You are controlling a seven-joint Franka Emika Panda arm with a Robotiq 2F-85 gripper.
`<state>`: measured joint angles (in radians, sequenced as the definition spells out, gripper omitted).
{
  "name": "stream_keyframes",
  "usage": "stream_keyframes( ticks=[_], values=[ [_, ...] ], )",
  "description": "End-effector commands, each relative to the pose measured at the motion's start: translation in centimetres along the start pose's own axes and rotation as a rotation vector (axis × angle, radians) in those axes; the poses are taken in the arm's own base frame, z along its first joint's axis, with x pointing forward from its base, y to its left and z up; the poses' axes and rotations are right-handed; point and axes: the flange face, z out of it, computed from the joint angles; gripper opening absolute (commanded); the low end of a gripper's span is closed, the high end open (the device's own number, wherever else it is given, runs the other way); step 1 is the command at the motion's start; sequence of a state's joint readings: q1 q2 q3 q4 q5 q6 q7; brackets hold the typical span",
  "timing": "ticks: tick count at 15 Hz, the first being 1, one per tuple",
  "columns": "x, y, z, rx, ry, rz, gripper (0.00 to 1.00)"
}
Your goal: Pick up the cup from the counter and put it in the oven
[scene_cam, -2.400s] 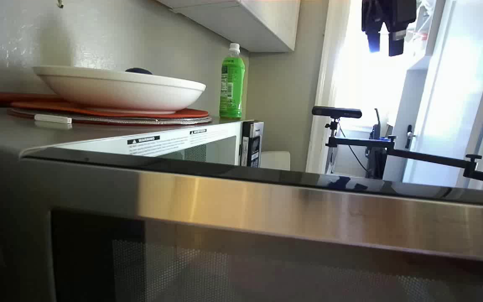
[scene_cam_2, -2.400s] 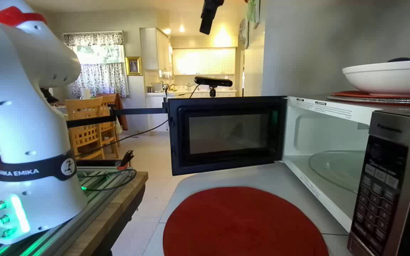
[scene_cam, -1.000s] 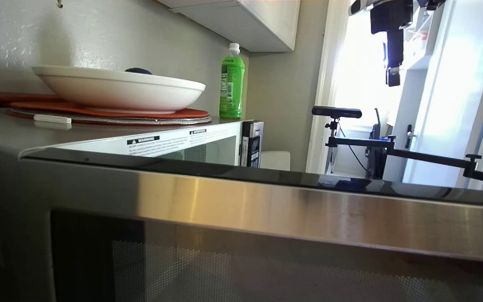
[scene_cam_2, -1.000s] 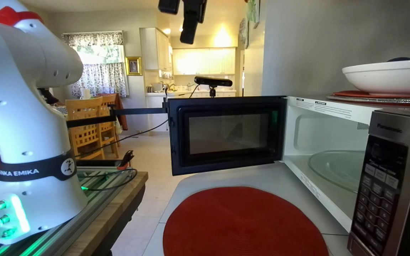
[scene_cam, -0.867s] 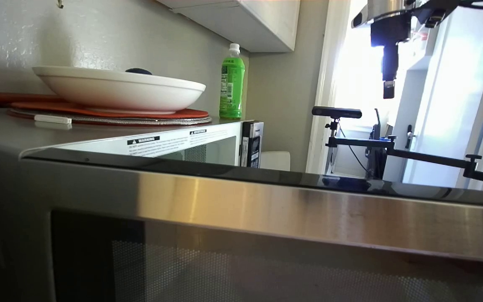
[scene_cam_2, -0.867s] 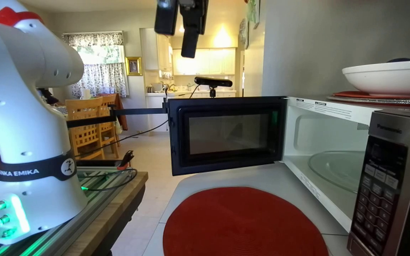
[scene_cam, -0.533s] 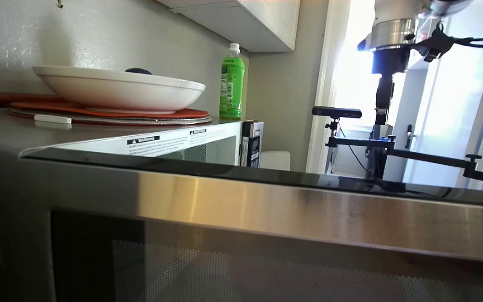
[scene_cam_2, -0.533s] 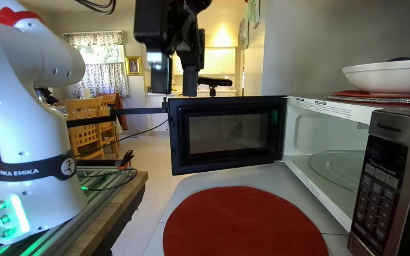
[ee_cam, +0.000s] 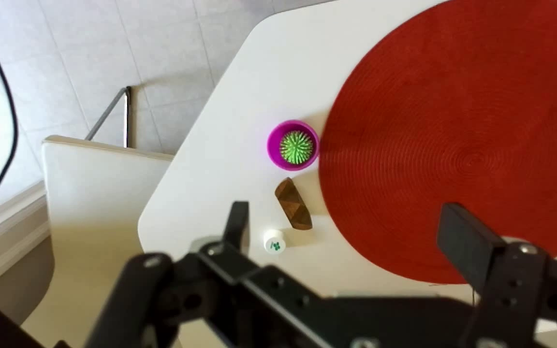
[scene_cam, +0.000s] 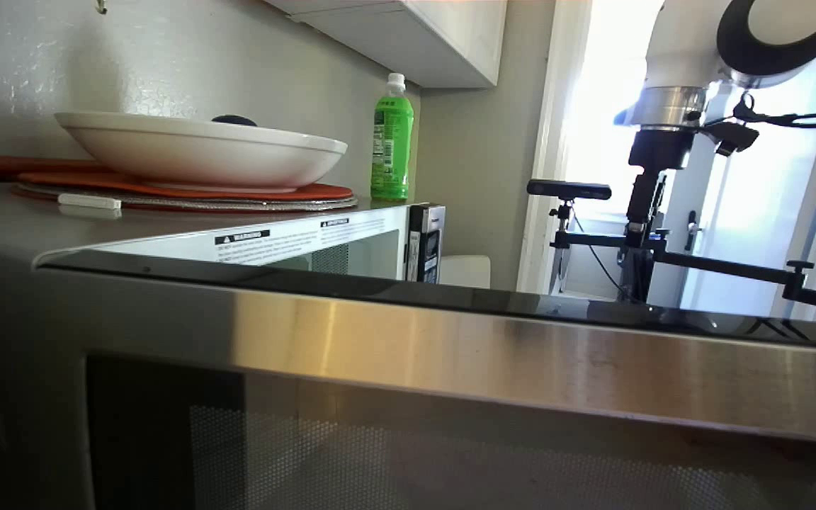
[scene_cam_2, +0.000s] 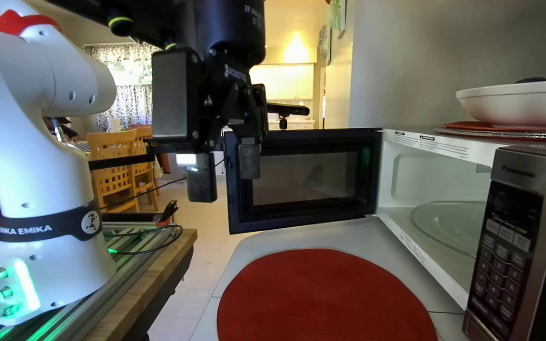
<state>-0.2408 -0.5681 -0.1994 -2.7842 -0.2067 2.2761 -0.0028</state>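
Lower now than in earlier frames, the Robotiq gripper (scene_cam_2: 226, 177) hangs with its fingers (ee_cam: 469, 247) spread wide, nothing between them. In the wrist view the magenta cup (ee_cam: 274, 145), a green spiky ball (ee_cam: 297, 147) inside, stands on the white tabletop (ee_cam: 220, 159) just left of the red round placemat (ee_cam: 457, 145). With the faceted wooden block (ee_cam: 294, 205) near the cup, a straight descent could land a finger on either and spill the ball. A carry swung wide could catch the open door (scene_cam_2: 306, 180) of the Panasonic microwave (scene_cam_2: 514, 163).

Microwave door (scene_cam: 465, 382) up close in an exterior view, microwave (scene_cam_2: 514, 208) in both exterior views, wrist view downward (table (ee_cam: 240, 121) below)
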Motion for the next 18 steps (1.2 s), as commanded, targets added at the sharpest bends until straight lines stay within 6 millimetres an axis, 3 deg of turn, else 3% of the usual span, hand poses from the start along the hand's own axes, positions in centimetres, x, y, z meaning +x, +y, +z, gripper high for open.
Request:
stream_keyframes(
  ticks=[1, 6, 12, 13, 18],
  values=[
    [0.2, 1.9, 1.7, 0.035, -0.009, 0.011, 1.0],
    [-0.1, 4.2, 5.6, 0.05, -0.078, 0.01, 1.0],
    [0.9, 4.2, 9.4, 0.014, -0.065, -0.027, 1.0],
    [0.7, 4.1, 8.4, 0.022, -0.073, 0.007, 1.0],
    [0.9, 4.0, 9.4, 0.017, -0.074, -0.005, 1.0]
  ],
)
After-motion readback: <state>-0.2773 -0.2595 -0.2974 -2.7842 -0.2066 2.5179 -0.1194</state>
